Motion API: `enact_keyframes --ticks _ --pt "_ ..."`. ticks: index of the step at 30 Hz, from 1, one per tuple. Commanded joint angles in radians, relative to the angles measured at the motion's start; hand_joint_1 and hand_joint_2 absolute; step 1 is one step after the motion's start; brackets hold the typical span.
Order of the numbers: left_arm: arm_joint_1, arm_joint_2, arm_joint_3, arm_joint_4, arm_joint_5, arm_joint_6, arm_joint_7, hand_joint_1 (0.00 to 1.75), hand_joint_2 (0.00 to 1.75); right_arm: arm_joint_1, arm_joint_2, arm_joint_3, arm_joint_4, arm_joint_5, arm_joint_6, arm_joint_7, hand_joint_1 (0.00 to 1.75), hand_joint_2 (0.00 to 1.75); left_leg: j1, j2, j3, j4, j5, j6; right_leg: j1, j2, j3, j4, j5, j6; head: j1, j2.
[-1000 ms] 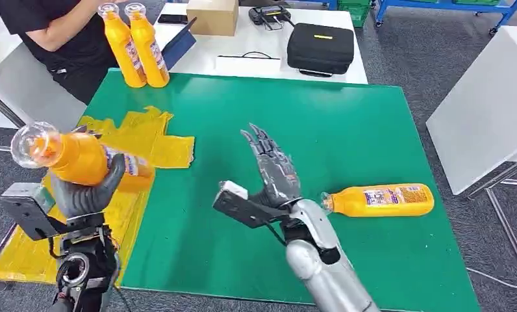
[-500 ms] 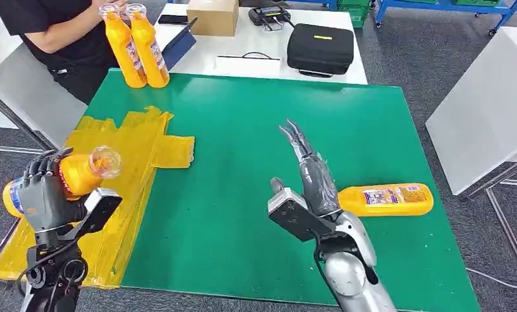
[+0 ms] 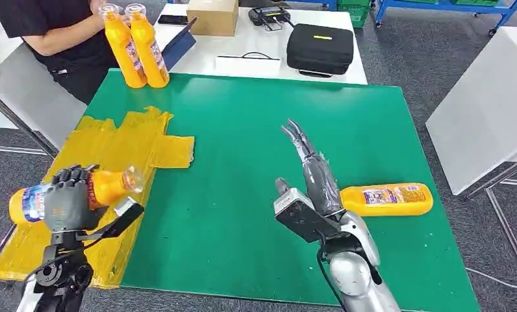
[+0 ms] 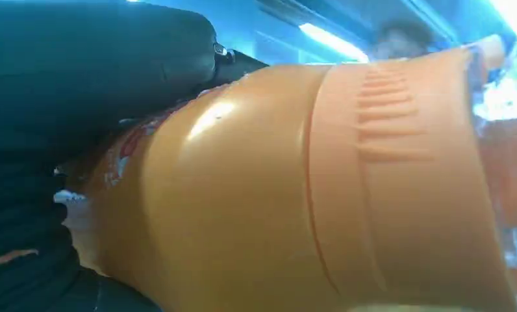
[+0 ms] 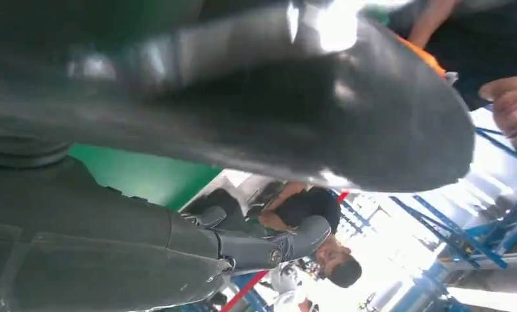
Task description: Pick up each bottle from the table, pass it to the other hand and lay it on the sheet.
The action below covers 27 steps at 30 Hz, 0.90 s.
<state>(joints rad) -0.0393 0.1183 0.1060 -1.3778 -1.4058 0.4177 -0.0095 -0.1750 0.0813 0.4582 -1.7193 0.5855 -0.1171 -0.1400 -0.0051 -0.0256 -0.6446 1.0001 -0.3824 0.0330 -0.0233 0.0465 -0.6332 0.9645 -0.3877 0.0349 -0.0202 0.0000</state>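
The green worktop (image 3: 256,156) spans the middle of the head view, with a white table (image 3: 262,45) beyond it at 12 o'clock. The yellow sheet (image 3: 123,140) covers the worktop's edge from 9 to 7 o'clock. A person in a black shirt (image 3: 54,29) stands at 11 o'clock, his hands behind two upright orange bottles (image 3: 136,45) that stand touching each other at the worktop's far corner. A black case (image 3: 321,47) and a cardboard box (image 3: 212,16) rest on the white table.

At 5 o'clock the right hand (image 3: 311,172) holds nothing, its fingers straight, close together and pointing toward 12 o'clock. Just beside it, toward 3 o'clock, a lying orange bottle (image 3: 389,199) rests on its side on the green surface, neck toward the hand.

At 8 o'clock the left hand (image 3: 67,203) grips the held orange bottle (image 3: 106,187) around its middle, over the near part of the sheet, lying roughly level with its clear cap toward 3 o'clock. It does not touch the sheet. The left wrist view shows dark fingers (image 4: 93,65) wrapped over the held bottle's orange body.
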Motion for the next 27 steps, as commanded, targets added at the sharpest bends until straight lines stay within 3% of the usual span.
enact_keyframes --ticks 1,17,18,19,27 --pt "-0.057 0.037 -0.242 0.316 -0.008 -0.011 -0.013 1.75 1.75 -0.036 -0.013 0.004 0.074 -0.020 0.002 -0.012 0.00 0.00 -0.001 -0.001 0.007 -0.001 -0.002 -0.002 0.001 -0.006 0.008 -0.001 -0.002 -0.002 0.000 0.000" --pt "-0.077 0.044 -0.306 0.371 0.216 -0.129 -0.108 1.75 1.75 -0.050 -0.021 0.002 0.103 -0.053 0.001 -0.037 0.00 0.00 0.000 0.000 0.005 -0.001 -0.001 -0.002 0.001 -0.003 0.006 0.000 -0.002 -0.002 0.000 0.000" --pt "-0.084 0.048 -0.308 0.383 0.244 -0.136 -0.130 1.52 1.75 -0.053 -0.019 0.000 0.112 -0.056 0.003 -0.039 0.00 0.00 0.000 0.000 0.004 -0.001 0.000 -0.002 0.001 -0.003 0.005 0.000 -0.001 -0.002 0.000 0.000" --pt "-0.086 0.049 -0.311 0.386 0.246 -0.131 -0.131 0.00 0.00 -0.055 -0.017 -0.001 0.116 -0.056 0.005 -0.041 0.00 0.00 0.000 0.000 0.006 -0.001 -0.001 -0.003 0.001 -0.004 0.007 0.000 -0.002 -0.002 0.000 0.000" --pt "-0.081 0.045 -0.300 0.365 0.273 -0.137 -0.125 0.00 0.00 -0.065 -0.018 -0.007 0.136 -0.056 0.007 -0.044 0.00 0.00 0.000 0.000 0.007 -0.001 0.000 -0.003 0.001 -0.003 0.008 -0.001 -0.002 -0.003 0.000 0.000"
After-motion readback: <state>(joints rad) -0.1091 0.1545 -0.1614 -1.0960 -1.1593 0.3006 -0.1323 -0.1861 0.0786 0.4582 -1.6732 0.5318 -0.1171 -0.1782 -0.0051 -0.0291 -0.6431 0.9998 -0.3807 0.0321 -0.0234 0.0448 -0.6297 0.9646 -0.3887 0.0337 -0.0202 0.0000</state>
